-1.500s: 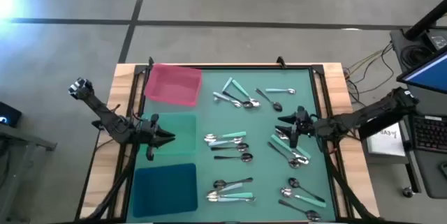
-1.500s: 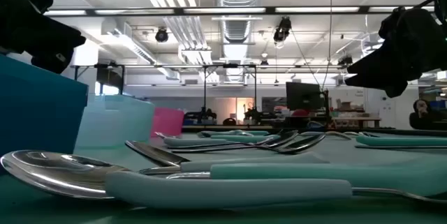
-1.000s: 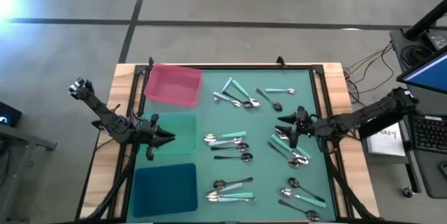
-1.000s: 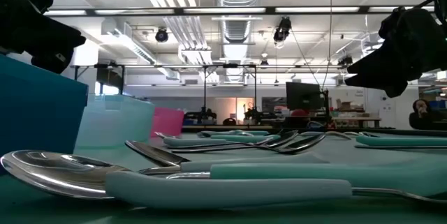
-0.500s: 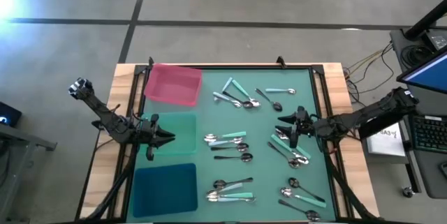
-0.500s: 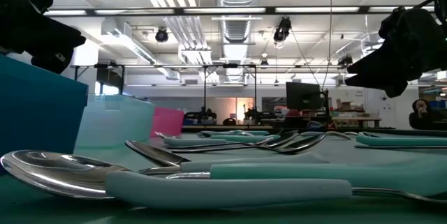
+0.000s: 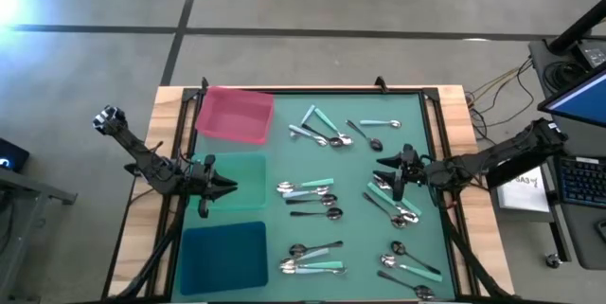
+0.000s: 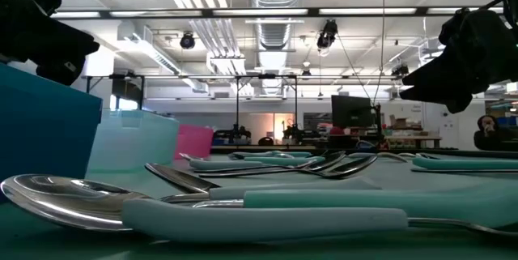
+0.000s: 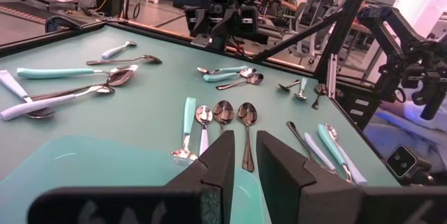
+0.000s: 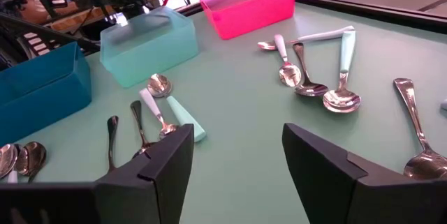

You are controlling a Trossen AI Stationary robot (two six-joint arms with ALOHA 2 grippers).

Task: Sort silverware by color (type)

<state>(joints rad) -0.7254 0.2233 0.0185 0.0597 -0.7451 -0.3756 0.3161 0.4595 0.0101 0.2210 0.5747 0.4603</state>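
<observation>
The right gripper [image 7: 390,175] hangs above the right-hand scatter of silverware [image 7: 327,195], fingers spread wide and empty; in its own wrist view the two dark fingers [image 10: 157,161] frame bare mat, with nothing between them. Across the table, the left gripper [image 7: 224,187] sits over the green tray [image 7: 239,183], its fingers [image 9: 222,160] drawn nearly together with only a narrow gap, and nothing visible in that gap.

Nothing has changed over the last second and a half: both arms sit exactly where they were, and every spoon lies as it did. The sort looks to be at a standstill, either a pause between picks or the moment before the right arm drops on a piece beneath it.

The silverware remains spread over the teal mat [image 7: 360,247] in loose clusters: one near the pink tray [image 7: 235,115] at the far end, one mid-table, one under the right gripper, and others toward the near edge beside the blue tray [image 7: 225,255]. Handles show teal, silver and near-white.

From above, all three trays look empty, though the wrist views catch the green and blue trays only from the side or in part. The lower part of the low view is filled by silverware lying close to the lens, hiding most of the table behind it. Which piece lies directly under the right gripper cannot be made out, since the arm covers it from above.
</observation>
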